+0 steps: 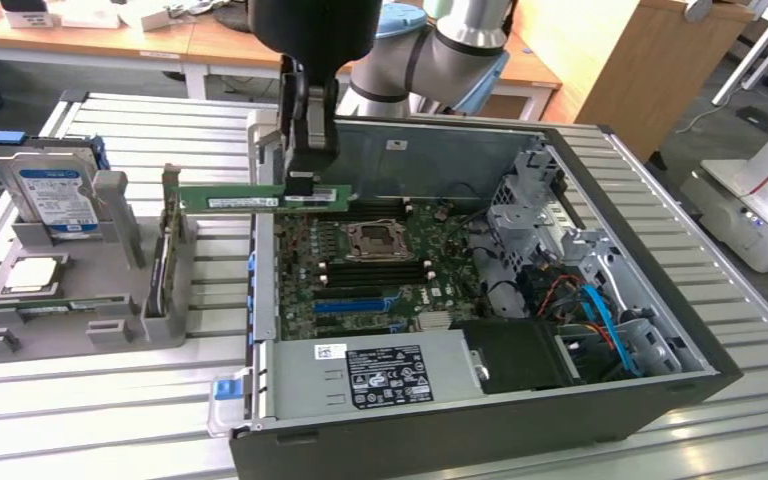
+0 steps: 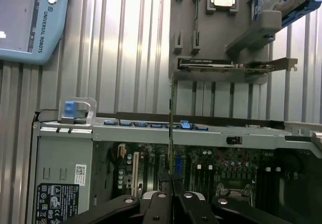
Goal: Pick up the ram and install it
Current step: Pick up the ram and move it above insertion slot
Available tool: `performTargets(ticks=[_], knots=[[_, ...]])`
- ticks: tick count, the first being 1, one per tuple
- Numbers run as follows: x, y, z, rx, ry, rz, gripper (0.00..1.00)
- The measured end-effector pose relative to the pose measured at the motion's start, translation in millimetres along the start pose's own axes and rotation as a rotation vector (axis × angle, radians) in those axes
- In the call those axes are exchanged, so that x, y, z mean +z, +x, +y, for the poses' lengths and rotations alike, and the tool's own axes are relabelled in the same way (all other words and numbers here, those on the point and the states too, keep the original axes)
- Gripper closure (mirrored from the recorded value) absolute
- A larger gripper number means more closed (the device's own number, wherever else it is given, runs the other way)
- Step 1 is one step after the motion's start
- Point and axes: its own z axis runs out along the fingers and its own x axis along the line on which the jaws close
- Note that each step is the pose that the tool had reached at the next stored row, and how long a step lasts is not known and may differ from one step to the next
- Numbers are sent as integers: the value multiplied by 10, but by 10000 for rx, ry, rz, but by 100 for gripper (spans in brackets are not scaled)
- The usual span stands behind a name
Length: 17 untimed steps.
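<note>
The ram (image 1: pixel 240 198) is gripped by the closed pincer (image 1: pixel 307 189) over the open computer case (image 1: pixel 518 440); lifted, not yet seated in the motherboard (image 1: pixel 357 285).

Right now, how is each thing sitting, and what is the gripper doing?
ram: in the air, level, held at one end
gripper: shut on the ram
hard drive: standing upright in the gray holder
processor chip: lying flat in the gray holder
computer case: side open, motherboard showing
</note>
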Motion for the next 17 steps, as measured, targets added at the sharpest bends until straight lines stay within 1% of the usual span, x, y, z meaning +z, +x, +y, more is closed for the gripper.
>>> performTargets(ticks=[9, 17], knots=[[-6, 29, -126, 1, -1, 0, 88], [-12, 56, -255, 1, 0, 0, 88]])
